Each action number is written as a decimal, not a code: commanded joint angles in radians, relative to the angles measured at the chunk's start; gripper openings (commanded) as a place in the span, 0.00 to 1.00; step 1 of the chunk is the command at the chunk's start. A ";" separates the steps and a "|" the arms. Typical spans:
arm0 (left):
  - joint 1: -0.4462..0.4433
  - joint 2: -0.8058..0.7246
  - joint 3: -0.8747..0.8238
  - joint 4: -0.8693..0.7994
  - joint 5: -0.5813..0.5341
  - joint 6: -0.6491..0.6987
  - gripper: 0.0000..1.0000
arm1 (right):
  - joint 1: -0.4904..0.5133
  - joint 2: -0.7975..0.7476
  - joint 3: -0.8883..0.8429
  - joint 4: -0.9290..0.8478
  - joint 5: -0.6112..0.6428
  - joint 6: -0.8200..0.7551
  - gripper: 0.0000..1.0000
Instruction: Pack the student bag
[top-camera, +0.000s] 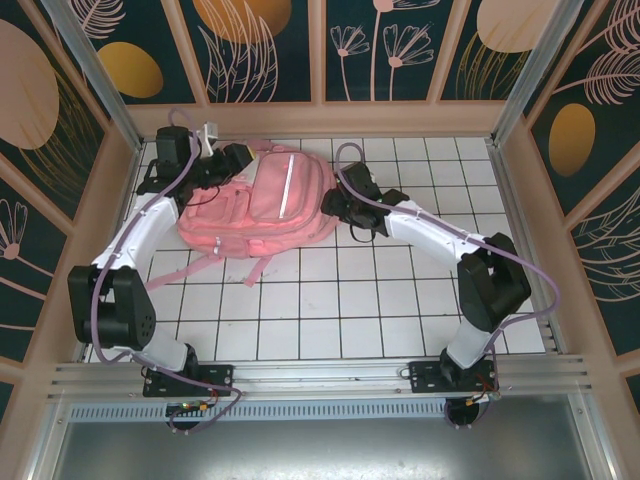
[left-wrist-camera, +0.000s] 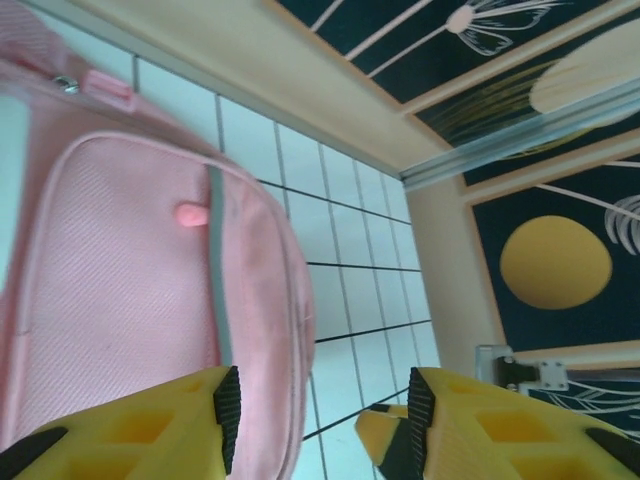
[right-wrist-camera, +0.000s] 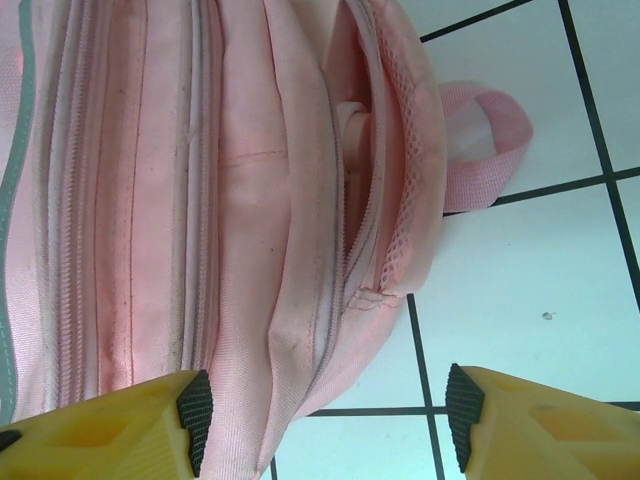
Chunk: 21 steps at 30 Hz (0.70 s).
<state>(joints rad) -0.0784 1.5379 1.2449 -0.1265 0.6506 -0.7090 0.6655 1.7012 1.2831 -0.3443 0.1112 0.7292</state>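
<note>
Student bag (top-camera: 270, 200) — both hands parted alongside.

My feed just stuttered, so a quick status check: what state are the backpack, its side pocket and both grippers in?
Backpack: lying flat on the table, front face up, held by neither gripper.
Mesh side pocket: gaping open.
Left gripper: open, at the backpack's edge, gripping nothing.
Right gripper: open, at the backpack's side, gripping nothing.

Evenly lit white tabletop (top-camera: 380, 300), gridded in black lines. Around it, a pale wooden frame (top-camera: 320, 115) holds dark teal panels (top-camera: 400, 60) painted with orange discs (top-camera: 130, 68). An aluminium rail (top-camera: 320, 375) runs along its near edge.
</note>
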 joint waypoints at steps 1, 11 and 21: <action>0.013 -0.066 -0.049 -0.101 -0.152 0.039 0.49 | 0.028 -0.029 -0.017 0.057 -0.013 -0.056 0.67; 0.077 -0.306 -0.430 -0.178 -0.421 -0.165 0.50 | 0.180 0.018 -0.037 0.158 -0.085 -0.189 0.65; 0.077 -0.429 -0.761 0.036 -0.308 -0.415 0.48 | 0.285 0.095 -0.029 0.197 -0.091 -0.231 0.62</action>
<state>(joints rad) -0.0017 1.0904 0.5217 -0.2058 0.2932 -1.0252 0.9401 1.7729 1.2602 -0.1867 0.0319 0.5266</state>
